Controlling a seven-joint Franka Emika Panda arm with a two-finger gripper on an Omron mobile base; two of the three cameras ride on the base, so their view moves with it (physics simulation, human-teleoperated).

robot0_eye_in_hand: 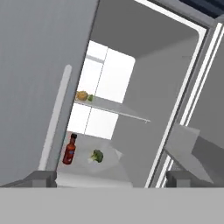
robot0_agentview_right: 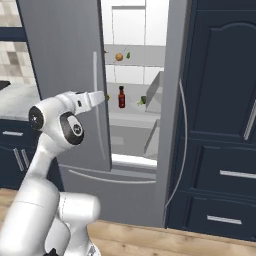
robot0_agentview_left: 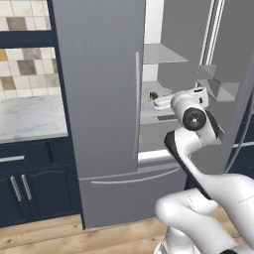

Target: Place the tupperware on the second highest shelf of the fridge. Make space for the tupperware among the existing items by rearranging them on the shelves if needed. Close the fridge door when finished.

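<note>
The two-finger gripper (robot0_eye_in_hand: 111,178) was held with jaws spread wide and nothing between them, aimed into the tall brushed-grey fridge (robot0_agentview_right: 65,75) through its open right door. The shallow translucent-white tupperware (robot0_eye_in_hand: 97,156), with its broccoli floret, rested at six o'clock, just right of the slim dark red bottle (robot0_eye_in_hand: 69,151); the orange fruit (robot0_eye_in_hand: 82,95) sat on the shelf above, at ten o'clock. Placement was judged complete, leaving withdrawal and door closing.

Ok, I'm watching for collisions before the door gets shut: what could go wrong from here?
1. The bottle stands right beside the tupperware; a sweep of the open gripper along that shelf could tip it.
2. The hand is close to the closed left door; a sideways swing may strike its edge.
3. The right door is open, and its bins jut toward the arm.
</note>
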